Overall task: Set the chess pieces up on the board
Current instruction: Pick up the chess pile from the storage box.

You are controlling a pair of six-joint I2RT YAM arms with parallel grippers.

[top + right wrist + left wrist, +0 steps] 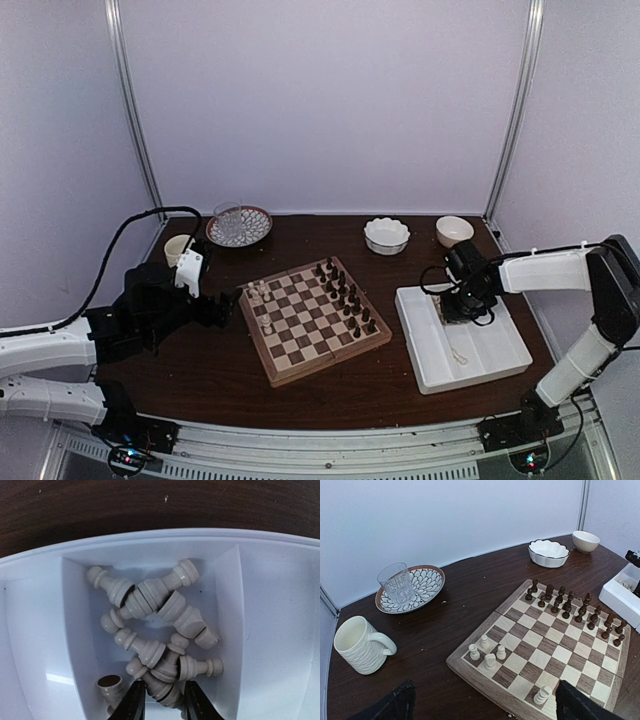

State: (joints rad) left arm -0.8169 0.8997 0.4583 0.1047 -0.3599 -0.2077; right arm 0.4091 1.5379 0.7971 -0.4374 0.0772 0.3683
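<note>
1. Left gripper [226,306], its jaws spread wide and holding nothing, hovers over the dark table at 9 o'clock from the square wooden chessboard [305,337] with light and dark brown checks.
2. Five cream-white chess pieces [259,294] stand along the board's 9 o'clock edge. Four are bunched near the 10 o'clock corner and one stands apart.
3. Tiny dark brown pieces [345,296] stand in two rows along the board's 2 o'clock edge.
4. A white rectangular plastic tray [492,352] lies at 3 o'clock from the board, apart from it.
5. Right gripper [164,695] reaches into a tray compartment. Its jaws are narrowed on either side of one figure in a heap of toppled cream-white figures [150,625]. Whether they pinch it cannot be told.
</note>
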